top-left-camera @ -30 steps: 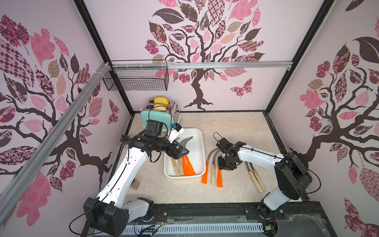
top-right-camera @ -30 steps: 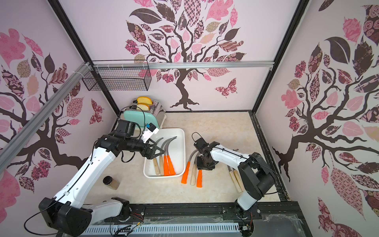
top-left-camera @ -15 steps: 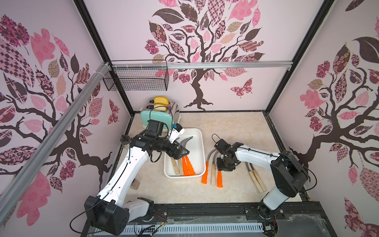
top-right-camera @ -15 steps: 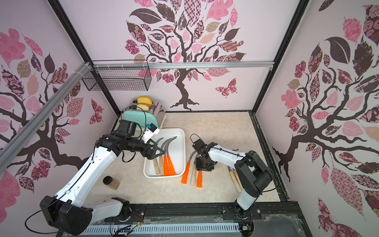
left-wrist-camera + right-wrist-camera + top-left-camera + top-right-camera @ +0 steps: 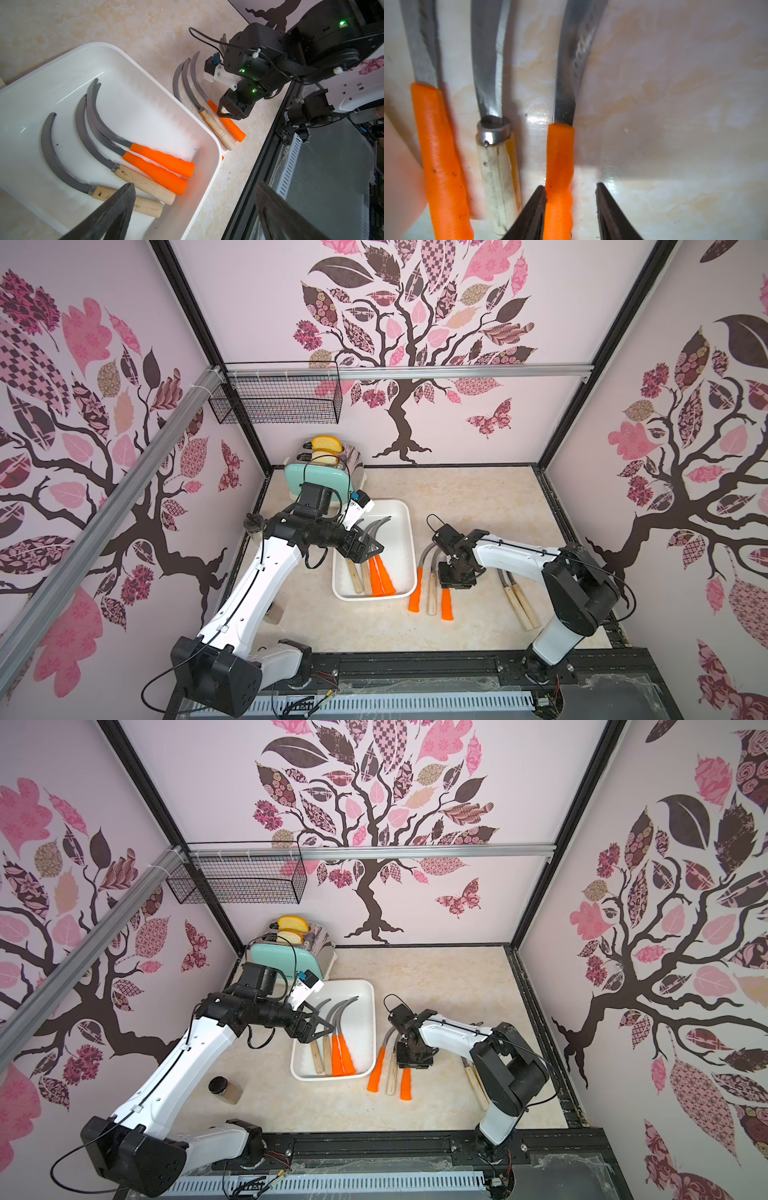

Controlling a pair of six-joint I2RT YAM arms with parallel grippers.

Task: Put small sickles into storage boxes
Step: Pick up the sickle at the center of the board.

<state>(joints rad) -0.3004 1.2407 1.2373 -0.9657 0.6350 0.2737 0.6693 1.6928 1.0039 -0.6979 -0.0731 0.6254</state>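
4 stored: sickles (image 5: 160, 158) lie in the white tray (image 5: 397, 556), 2 with orange handles and 2 with wooden ones, blades pointing far, handles near.
5 left: all on the tabletop (image 5: 457, 497). 3 lie just right of the tray, in the order orange (image 5: 415, 593), wooden (image 5: 432, 593), orange. 2 wooden-handled sickles (image 5: 517, 608) lie further right, beside the right arm.
Progress: judged a little under half done, with the next pickup being set up.
Right tool (image 5: 570, 187): low over the orange-handled sickle (image 5: 560, 158) that is rightmost of the 3. Its jaws straddle the handle, 1 finger touching it and the other a gap away, so it is not clamped.
Left tool (image 5: 195, 186): jaws spread wide and holding nothing, hovering over the tray's near left part.
Blades: thin grey metal, crescent-curved, finely serrated along 1 edge.
Handles: the orange ones look like moulded plastic, slightly wavy. The wooden ones are pale and round, with a metal ferrule and turned grooves near the butt.
Tray: glossy white plastic, shallow, with rounded corners and a raised rim.
Tabletop: smooth, shiny, beige marble pattern.
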